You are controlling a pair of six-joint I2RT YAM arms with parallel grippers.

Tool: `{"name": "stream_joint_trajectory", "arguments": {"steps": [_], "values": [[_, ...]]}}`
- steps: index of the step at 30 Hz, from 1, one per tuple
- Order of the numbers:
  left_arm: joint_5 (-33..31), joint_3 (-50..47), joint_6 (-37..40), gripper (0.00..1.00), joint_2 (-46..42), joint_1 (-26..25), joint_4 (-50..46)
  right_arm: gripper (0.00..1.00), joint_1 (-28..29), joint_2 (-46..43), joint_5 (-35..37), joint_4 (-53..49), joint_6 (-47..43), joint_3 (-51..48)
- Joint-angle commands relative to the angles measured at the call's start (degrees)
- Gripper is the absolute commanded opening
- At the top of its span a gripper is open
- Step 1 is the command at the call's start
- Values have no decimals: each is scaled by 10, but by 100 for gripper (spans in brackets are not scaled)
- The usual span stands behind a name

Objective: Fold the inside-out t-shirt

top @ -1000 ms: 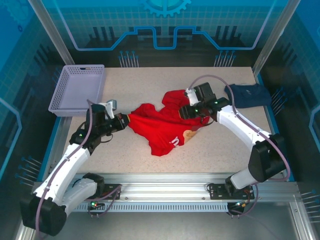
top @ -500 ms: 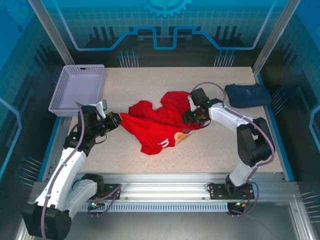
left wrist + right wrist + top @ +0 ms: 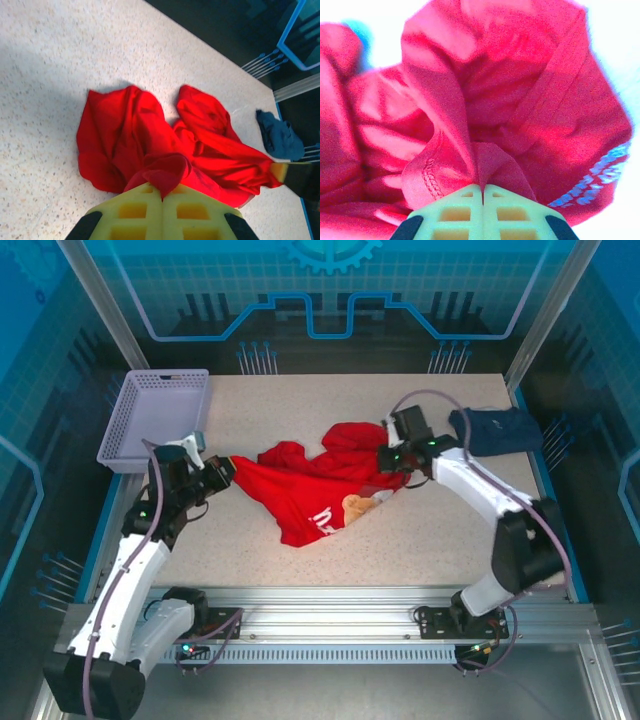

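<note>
The left jaws and right jaws are each pinched shut on a fold of the shirt (image 3: 312, 492), which lies crumpled between them on the bench (image 3: 290, 410). They should draw apart evenly and low to spread it. The right jaws seem to hold a hem.
</note>
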Motion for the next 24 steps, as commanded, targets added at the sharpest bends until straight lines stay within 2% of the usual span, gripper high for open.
{"name": "stream_joint_trajectory", "arguments": {"steps": [1,8,12,18,20,24], "values": [[-13,63,19,0,0,14,-9,0,-28,-90,12,46,18,-5],[-12,194,74,0,29,46,-63,0,-69,-203,-13,86,30,-26],[7,256,79,0,41,83,-83,0,-74,-237,-19,72,25,-23],[12,344,124,0,80,100,-135,0,-74,-291,-15,67,18,-57],[11,348,132,0,86,100,-143,0,-73,-301,-15,62,17,-75],[49,283,116,0,84,100,-122,3,-74,-284,9,29,33,-126]]}}
